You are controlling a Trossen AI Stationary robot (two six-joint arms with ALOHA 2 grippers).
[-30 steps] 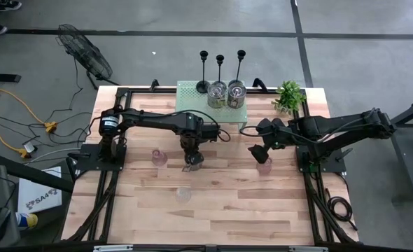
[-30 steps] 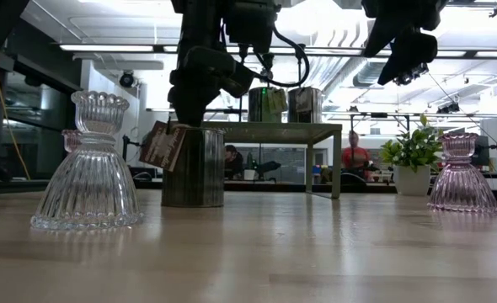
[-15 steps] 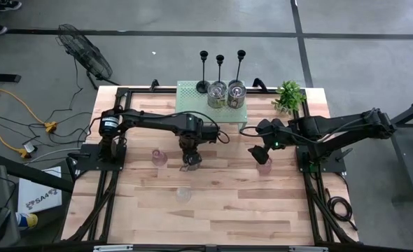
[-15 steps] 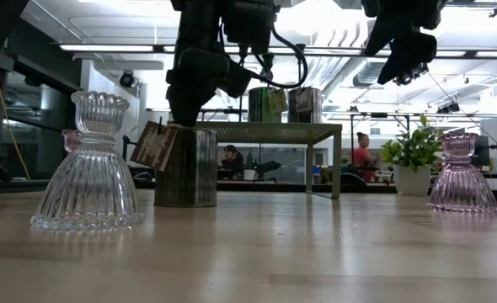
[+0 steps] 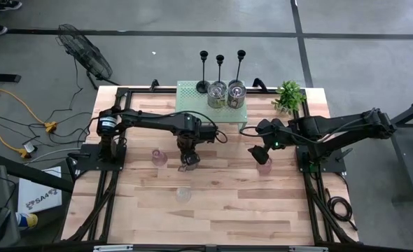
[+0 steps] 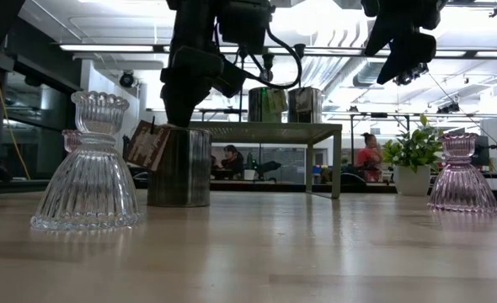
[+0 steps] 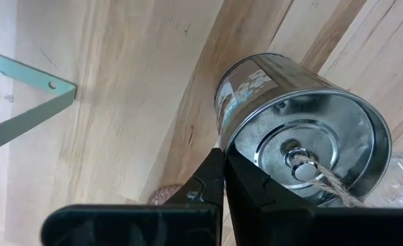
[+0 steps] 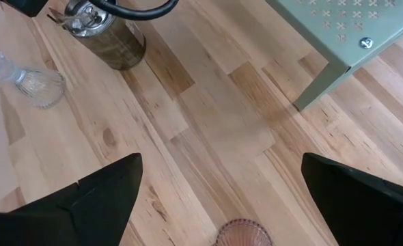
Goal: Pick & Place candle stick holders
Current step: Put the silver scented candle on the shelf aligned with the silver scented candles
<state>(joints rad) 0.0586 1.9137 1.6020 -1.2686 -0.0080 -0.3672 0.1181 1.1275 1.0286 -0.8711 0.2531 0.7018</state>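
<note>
Left gripper (image 5: 187, 158) clamped on silvery jar (image 6: 179, 166) rim, right gripper (image 5: 257, 153) wide apart.

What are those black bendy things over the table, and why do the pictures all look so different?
Those are two robot arms, each ending in a two-finger pincer called a gripper. One picture looks straight down from above, one looks across from table height, and two come from little cameras on the arms' wrists.

The left gripper has its fingers pinched on the rim of a silvery jar with a paper tag. The right gripper hangs open above a pink glass holder.

Also on the wooden table are a clear glass holder, another small pink one, a pale green shelf carrying two more silvery jars, a little green plant, and three tall black candlesticks on the shelf.
</note>
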